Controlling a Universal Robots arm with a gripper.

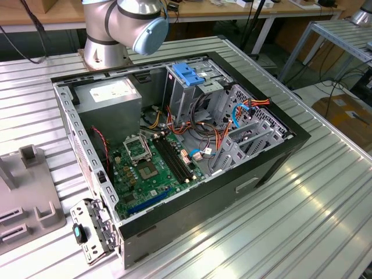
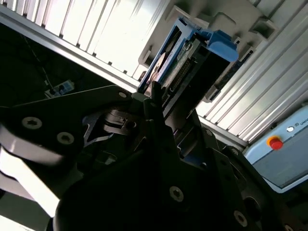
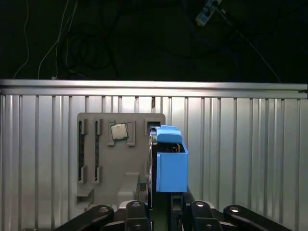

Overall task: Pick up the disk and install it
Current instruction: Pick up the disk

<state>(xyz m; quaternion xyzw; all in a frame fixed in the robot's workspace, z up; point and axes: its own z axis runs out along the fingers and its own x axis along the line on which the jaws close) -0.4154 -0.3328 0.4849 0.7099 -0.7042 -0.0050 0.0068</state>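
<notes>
Up close in the first wrist view, black gripper (image 3: 168, 211) right at the near end of the disk (image 3: 172, 166), pinching it. Beneath, ribbed metal table (image 3: 240, 159). In the exterior view, open computer case (image 1: 261, 168), grey holder (image 1: 29, 200) off to that view's left. Disk held on end in the gripper, small chip (image 3: 119, 131) in that holder. Behind the case, arm (image 1: 125, 23) rooted.

Plastic disk (image 3: 171, 166), ribbed metal table (image 3: 240, 159)
</notes>
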